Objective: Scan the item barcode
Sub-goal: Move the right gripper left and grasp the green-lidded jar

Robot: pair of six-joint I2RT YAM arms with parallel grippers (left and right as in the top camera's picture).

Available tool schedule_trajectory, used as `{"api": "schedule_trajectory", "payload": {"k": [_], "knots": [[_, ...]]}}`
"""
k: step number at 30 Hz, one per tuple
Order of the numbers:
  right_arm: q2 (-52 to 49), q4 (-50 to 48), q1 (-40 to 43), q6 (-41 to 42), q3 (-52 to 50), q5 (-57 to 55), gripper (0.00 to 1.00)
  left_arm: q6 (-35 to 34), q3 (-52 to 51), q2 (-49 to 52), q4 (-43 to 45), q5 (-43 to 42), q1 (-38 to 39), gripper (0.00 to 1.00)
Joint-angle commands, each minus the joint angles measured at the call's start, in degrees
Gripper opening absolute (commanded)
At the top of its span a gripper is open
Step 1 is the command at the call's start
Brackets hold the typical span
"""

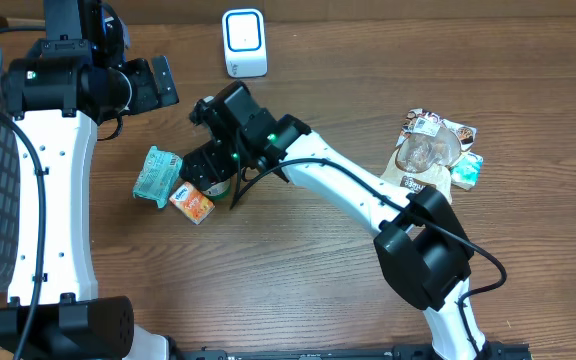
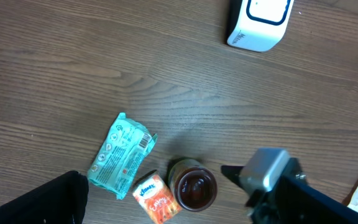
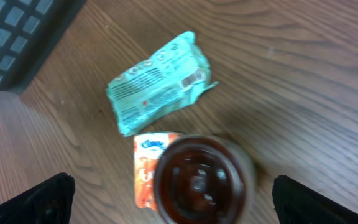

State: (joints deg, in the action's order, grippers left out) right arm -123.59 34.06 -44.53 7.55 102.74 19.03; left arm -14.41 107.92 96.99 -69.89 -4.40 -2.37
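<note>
Jar (image 2: 194,186) with dark brown contents stands on the table (image 1: 368,60), left of centre in the overhead view. It is not yet gripped or lifted, so the scan looks to be at its very start.

Going from the left of that view, the left pincer (image 1: 154,84) hangs released in the upper left, well apart from the items and holding nothing. Below it lies a green packet (image 1: 156,175). Next comes a small orange tissue pack (image 1: 192,202), which is touching the jar or just beside it. The right pincer (image 3: 169,190) hovers over the jar, and the right wrist view shows its jaws spread wide on either side of the jar, touching nothing. The white scanner (image 1: 244,42) sits at the upper middle, well apart from the jar.

By this reading, what is left is to close on the jar, raise it, carry it to the scanner and turn the barcode to the scanner's face.

The jar is upside down with its lid on the table and its long axis vertical. Its side is hidden from above, so which way the barcode faces cannot be told.
</note>
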Motion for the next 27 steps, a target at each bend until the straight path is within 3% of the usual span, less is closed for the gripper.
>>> {"api": "schedule_trajectory", "payload": {"k": [1,9,17,27], "knots": [[-2.7,-1.1,-0.5,0.4,0.2,-1.4,1.0,0.7,-0.2,0.3,0.0,0.4,-0.2,1.0],[-5.7,-1.4,-0.8,0.6,0.2,-1.4,0.97,0.7,-0.2,0.3,0.0,0.4,-0.2,1.0],[-7.2,-1.4,-0.8,0.6,0.2,-1.8,0.85,0.7,-0.2,0.3,0.0,0.4,-0.2,1.0],[-7.2,-0.8,0.3,0.6,0.2,-1.8,0.64,0.7,-0.2,0.3,0.0,0.4,-0.2,1.0]]}}
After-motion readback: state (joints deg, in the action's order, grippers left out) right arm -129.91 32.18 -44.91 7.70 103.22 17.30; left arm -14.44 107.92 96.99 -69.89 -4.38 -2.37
